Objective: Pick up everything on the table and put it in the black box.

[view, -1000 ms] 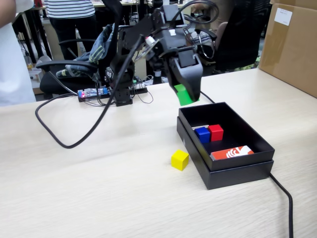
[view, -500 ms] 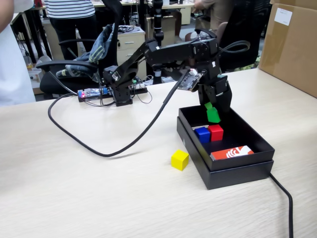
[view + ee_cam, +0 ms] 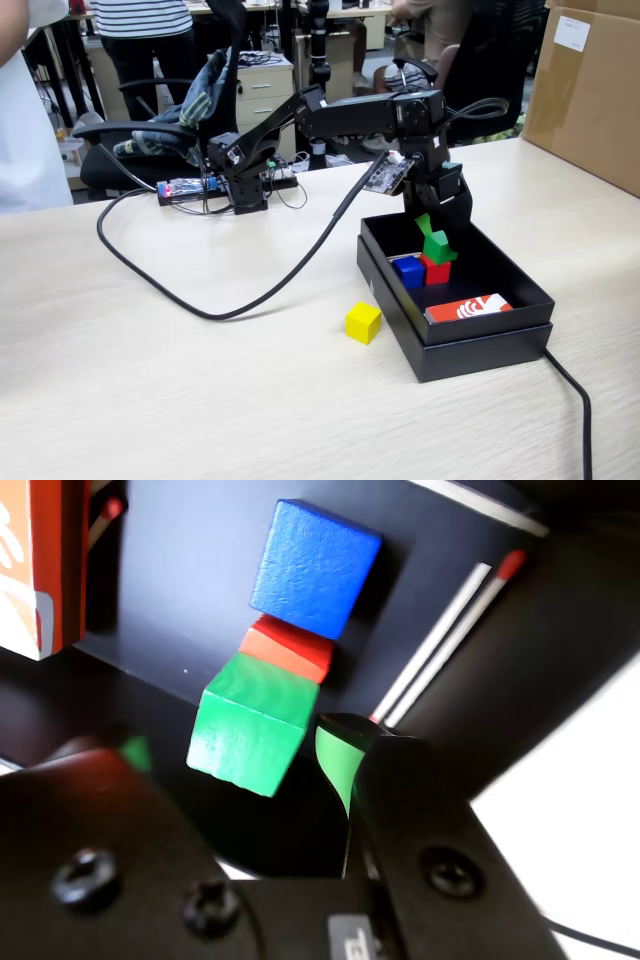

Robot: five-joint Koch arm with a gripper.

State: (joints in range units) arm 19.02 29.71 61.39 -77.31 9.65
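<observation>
**Green cube on the red one inside the black box, jaws spread above it**

The green cube (image 3: 437, 246) is inside the black box (image 3: 510, 285), resting tilted on top of the red cube (image 3: 436, 272); in the wrist view the green cube (image 3: 250, 723) covers most of the red cube (image 3: 291, 648), with only a strip of red showing. The blue cube (image 3: 408, 271) sits just beside the red one, touching it, on the box floor. A red-and-white card (image 3: 468, 307) lies at the near end of the box, and the wrist view shows thin silver sticks with a red tip (image 3: 450, 632) lying along the box wall.

The gripper (image 3: 432, 222) hangs just above the green cube with its jaws parted. In the wrist view the gripper (image 3: 235, 750) has a gap on each side of the cube, so it grips nothing.

The yellow cube (image 3: 363, 322) stands on the table (image 3: 180, 390), just outside the box's left wall in the fixed view. A thick black cable (image 3: 200, 305) loops across the tabletop from the arm's base.
</observation>
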